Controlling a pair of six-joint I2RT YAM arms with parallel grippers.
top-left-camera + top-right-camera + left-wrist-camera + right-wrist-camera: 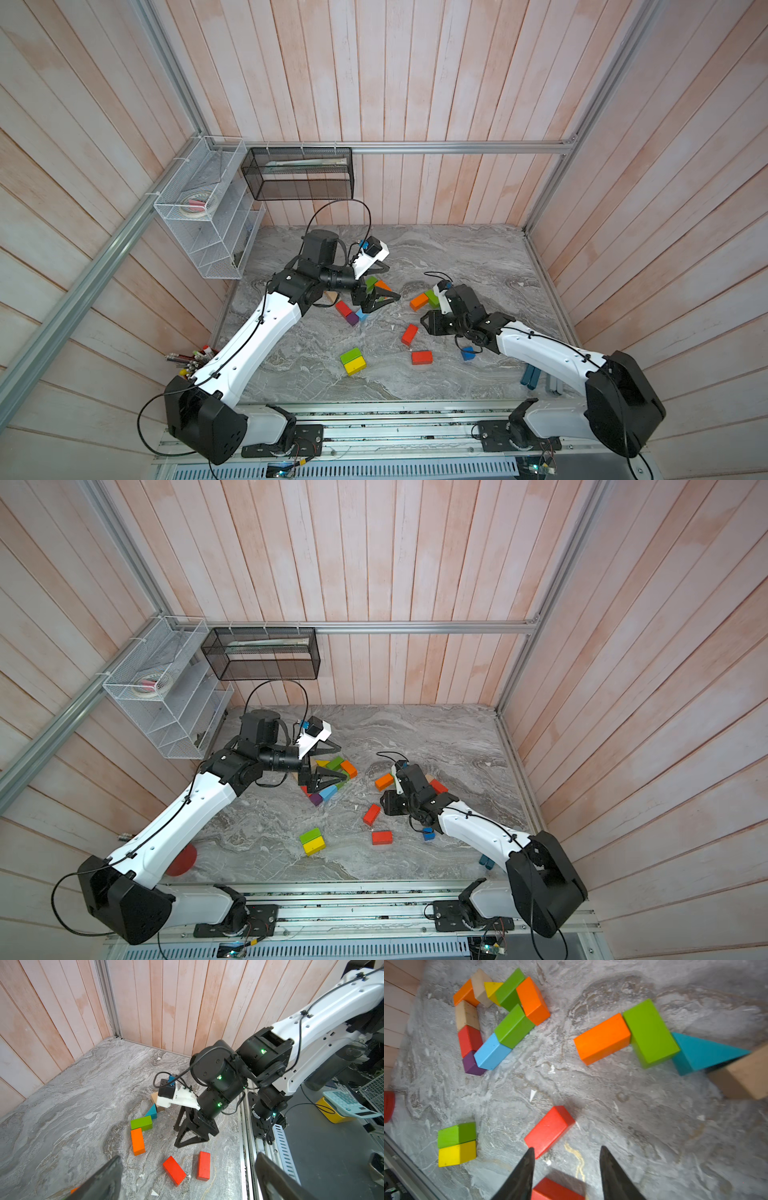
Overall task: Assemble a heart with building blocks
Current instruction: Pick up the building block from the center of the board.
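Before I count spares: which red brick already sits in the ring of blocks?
The red brick between the tan brick and purple block; other red bricks lie outside the ring.

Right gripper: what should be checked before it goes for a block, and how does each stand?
1. Is the right gripper empty: ok, jaws apart, nothing between.
2. Is the red brick by it free: ok, flat, touching no block.
3. Is the left gripper open: ok.
4. Is the left gripper off the block ring: ok; it hangs high over it in both top views.
5. Is the heart finished: not ok; the ring and the orange-green row stand apart.
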